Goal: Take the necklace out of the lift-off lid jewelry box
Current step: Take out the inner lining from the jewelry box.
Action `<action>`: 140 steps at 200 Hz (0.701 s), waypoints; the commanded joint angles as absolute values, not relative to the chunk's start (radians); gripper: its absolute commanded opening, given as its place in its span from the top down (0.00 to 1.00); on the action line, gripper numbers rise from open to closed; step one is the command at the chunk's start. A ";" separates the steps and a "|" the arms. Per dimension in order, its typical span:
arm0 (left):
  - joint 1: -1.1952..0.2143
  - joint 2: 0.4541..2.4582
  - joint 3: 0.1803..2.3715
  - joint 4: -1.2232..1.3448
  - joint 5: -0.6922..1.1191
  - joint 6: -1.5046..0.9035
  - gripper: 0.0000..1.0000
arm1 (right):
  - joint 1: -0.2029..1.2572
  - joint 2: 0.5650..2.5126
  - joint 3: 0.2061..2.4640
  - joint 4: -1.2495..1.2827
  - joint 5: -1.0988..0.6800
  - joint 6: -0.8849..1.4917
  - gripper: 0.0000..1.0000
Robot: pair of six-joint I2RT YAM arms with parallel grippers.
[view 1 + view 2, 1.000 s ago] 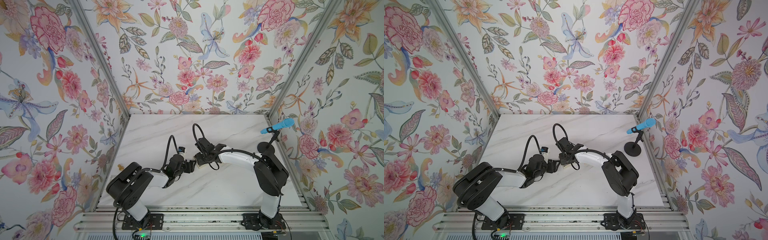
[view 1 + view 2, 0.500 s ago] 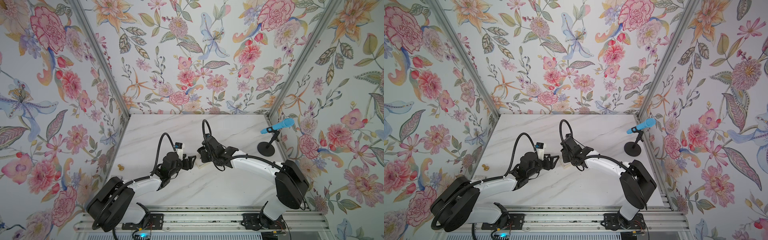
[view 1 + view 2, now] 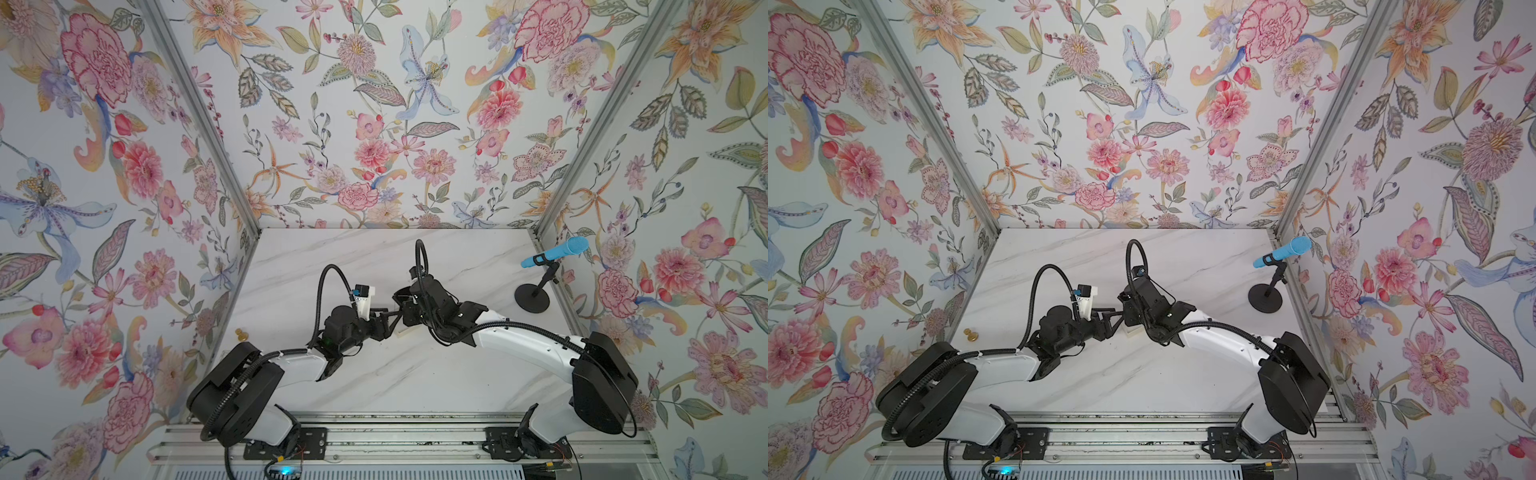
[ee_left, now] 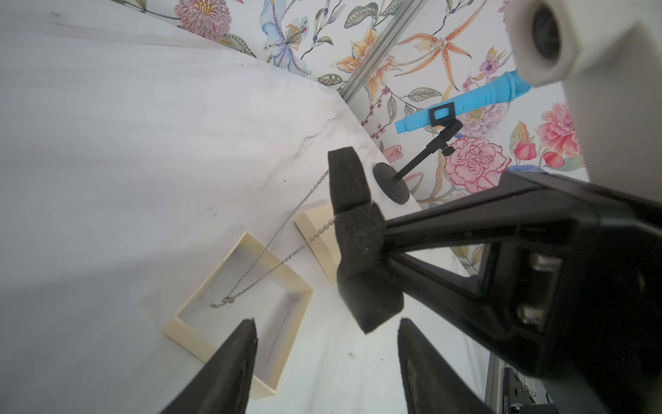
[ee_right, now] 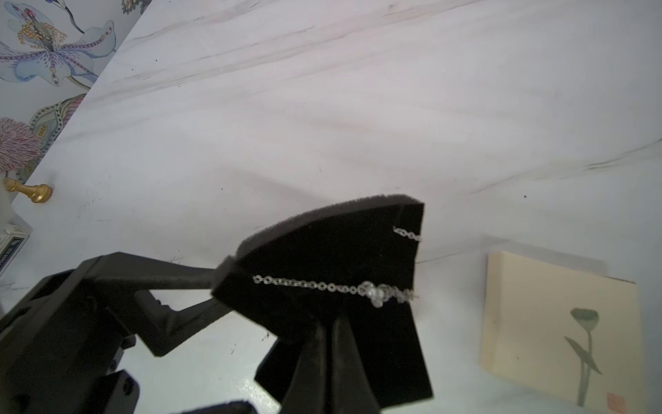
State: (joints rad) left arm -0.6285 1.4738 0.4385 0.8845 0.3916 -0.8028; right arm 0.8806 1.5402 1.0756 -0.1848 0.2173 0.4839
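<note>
Above jewelry box (image 4: 190, 335), right pincer (image 5: 336, 329) clamped on black foam pad (image 4: 358, 236) carrying necklace (image 4: 225, 300). Chain slants from pad down into box, tail over its floor. Left pincer (image 4: 326, 322) open, nearer box. We judge upward lift frees chain.

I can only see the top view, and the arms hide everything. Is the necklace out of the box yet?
Observer: Not quite. In the left wrist view the necklace hangs from a black foam pad, its low end down inside the open box.
Operator: Who's holding the pad?
Observer: The right gripper, shut on it.
Operator: Where's the lid?
Observer: The lid lies on the table beside the box, flower drawing up.
</note>
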 commanded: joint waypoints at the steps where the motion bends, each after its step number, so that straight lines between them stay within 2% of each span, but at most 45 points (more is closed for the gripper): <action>1: -0.622 1.495 0.420 1.004 0.447 -0.847 0.34 | 0.888 1.523 1.064 -0.150 0.224 0.499 1.00; 31: -0.623 1.504 0.424 0.999 0.447 -0.848 0.34 | 0.888 1.522 1.062 -0.141 0.215 0.498 1.00; 47: -0.623 1.514 0.426 1.005 0.449 -0.851 0.38 | 0.888 1.517 1.056 -0.127 0.202 0.501 1.00; 69: -0.624 1.521 0.428 1.014 0.451 -0.854 0.51 | 0.888 1.507 1.050 -0.109 0.187 0.501 1.00; 100: -0.622 1.520 0.431 1.018 0.448 -0.853 0.59 | 0.888 1.498 1.040 -0.094 0.167 0.501 1.00; 120: -0.622 1.516 0.432 1.013 0.445 -0.850 0.60 | 0.889 1.493 1.028 -0.079 0.148 0.502 1.00; 140: -0.621 1.514 0.434 1.011 0.446 -0.848 0.57 | 0.890 1.490 1.017 -0.062 0.128 0.507 1.00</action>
State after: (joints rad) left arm -0.6285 1.5131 0.4297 0.9749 0.4393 -0.8532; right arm 0.8814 1.5227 1.0420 -0.1078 0.1646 0.4873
